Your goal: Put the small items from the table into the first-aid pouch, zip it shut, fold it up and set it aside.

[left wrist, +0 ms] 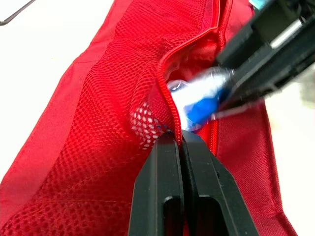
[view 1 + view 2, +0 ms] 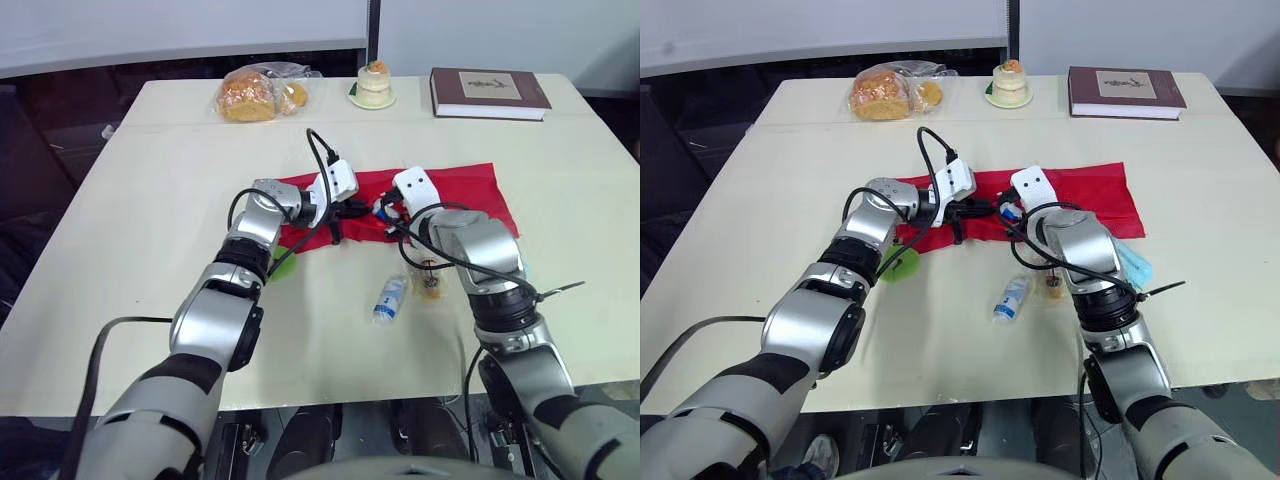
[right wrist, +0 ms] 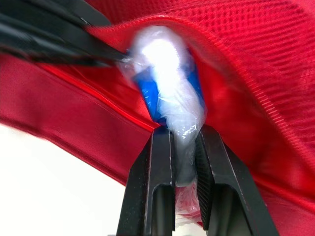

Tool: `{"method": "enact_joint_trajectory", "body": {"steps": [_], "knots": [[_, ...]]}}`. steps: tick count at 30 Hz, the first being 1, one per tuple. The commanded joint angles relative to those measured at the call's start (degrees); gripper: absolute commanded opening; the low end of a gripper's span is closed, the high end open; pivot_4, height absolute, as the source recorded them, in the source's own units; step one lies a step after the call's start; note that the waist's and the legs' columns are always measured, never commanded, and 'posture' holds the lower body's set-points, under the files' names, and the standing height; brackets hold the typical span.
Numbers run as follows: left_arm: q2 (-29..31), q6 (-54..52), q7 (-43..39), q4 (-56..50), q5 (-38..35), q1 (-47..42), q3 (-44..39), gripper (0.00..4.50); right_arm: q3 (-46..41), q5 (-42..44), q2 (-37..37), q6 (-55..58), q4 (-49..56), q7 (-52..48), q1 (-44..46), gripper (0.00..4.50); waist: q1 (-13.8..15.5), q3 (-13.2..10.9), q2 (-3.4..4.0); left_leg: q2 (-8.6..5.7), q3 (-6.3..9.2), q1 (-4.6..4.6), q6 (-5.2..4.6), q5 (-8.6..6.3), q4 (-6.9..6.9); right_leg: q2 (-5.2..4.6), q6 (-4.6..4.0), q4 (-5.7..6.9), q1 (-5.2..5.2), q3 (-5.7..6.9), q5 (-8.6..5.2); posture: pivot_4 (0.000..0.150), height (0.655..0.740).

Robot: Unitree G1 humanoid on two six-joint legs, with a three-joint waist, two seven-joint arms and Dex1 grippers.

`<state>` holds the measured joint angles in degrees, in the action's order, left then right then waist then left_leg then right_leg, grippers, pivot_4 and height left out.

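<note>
- Cream table with a dark floor around it and a pale wall behind.
- Red fabric first-aid pouch lies opened out flat at mid-table. Its long axis runs left to right across the table, and its mesh pocket faces up.
- Zip opening of the mesh pocket gapes between the two pincers, toward the pouch's left half.
- Left pincer: fingers together, clamped on the zip edge of the pouch and holding that lip up.
- Right pincer: fingers clamped on one end of a clear-wrapped blue and white packet.
- Packet's long axis runs on in line with the right fingers. Its free end points into the pocket mouth, just beside the left pincer's tips.
- Loose on the table, near the right forearm: small white bottle with a blue label lying on its side, small brown item just beside it, teal flat packet.
- Green round item partly under the left forearm.
- Far edge, well apart from the pouch: clear bag of bread, small layered cake on a plate, maroon hardback book.
</note>
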<state>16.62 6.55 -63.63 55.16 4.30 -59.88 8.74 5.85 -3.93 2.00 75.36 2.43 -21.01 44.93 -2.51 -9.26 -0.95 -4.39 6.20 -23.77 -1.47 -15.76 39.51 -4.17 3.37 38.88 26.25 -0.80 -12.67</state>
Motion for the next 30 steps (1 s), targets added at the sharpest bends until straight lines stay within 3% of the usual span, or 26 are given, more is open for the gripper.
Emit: {"method": "enact_joint_trajectory", "body": {"steps": [1, 6, 20, 24, 29, 30], "knots": [[-1.6, 0.6, -0.9, -2.4, -0.8, 0.5, 0.8, 0.00, -5.2, 4.1, -5.5, 0.1, 1.6, 2.2, 3.2, 0.03, 0.0, 0.0, 0.00, 0.00, 0.00, 0.00, 0.00, 0.00, 0.00, 0.00, 0.00, 0.00, 0.00, 0.00, 0.00, 0.150, 0.7289], [-1.8, 0.3, -0.9, -3.2, -0.8, 1.0, 1.0, 0.00, -17.7, 8.0, -13.9, 5.9, 0.0, 5.9, 5.3, 0.03, 0.2, 0.0, 0.02, 0.00, -0.01, -0.01, 0.02, 0.01, -0.04, 0.01, 0.00, 0.03, 0.06, -0.05, 0.00, 0.150, 0.7289], [-1.2, -0.5, -3.1, -5.7, -1.3, 2.9, 1.3, 0.00, -34.9, 19.1, -19.5, 5.1, -5.9, 17.1, 10.6, 0.03, 0.0, 0.1, 0.10, -0.09, -0.01, 0.00, 0.02, 0.03, -0.09, -0.07, 0.00, 0.05, 0.08, -0.09, 0.00, 0.150, 0.7289], [-1.3, -0.6, -3.1, -6.0, -1.1, 3.1, 1.3, 0.00, -37.3, 23.9, -20.7, 3.7, -7.6, 20.2, 11.5, 0.03, -0.1, 0.1, 0.10, -0.08, -0.04, -0.01, 0.02, 0.03, -0.12, -0.07, 0.00, 0.06, 0.11, -0.12, 0.00, 0.150, 0.7289], [-1.4, -0.4, -2.7, -5.4, -0.9, 2.7, 1.3, 0.00, -34.0, 28.1, -20.1, 4.0, -7.8, 21.9, 9.9, 0.03, -0.2, 0.1, 0.11, -0.07, -0.07, -0.01, 0.02, 0.03, -0.14, -0.07, 0.00, 0.07, 0.13, -0.15, 0.00, 0.150, 0.7289], [-1.5, -0.3, -2.5, -5.2, -0.9, 2.6, 1.2, 0.00, -32.8, 28.5, -19.8, 4.4, -7.5, 22.0, 9.3, 1.06, -0.2, 0.1, 0.11, -0.06, -0.08, -0.01, 0.02, 0.03, -0.14, -0.06, 0.00, 0.07, 0.13, -0.15, 0.00, 0.150, 0.7289]]}}
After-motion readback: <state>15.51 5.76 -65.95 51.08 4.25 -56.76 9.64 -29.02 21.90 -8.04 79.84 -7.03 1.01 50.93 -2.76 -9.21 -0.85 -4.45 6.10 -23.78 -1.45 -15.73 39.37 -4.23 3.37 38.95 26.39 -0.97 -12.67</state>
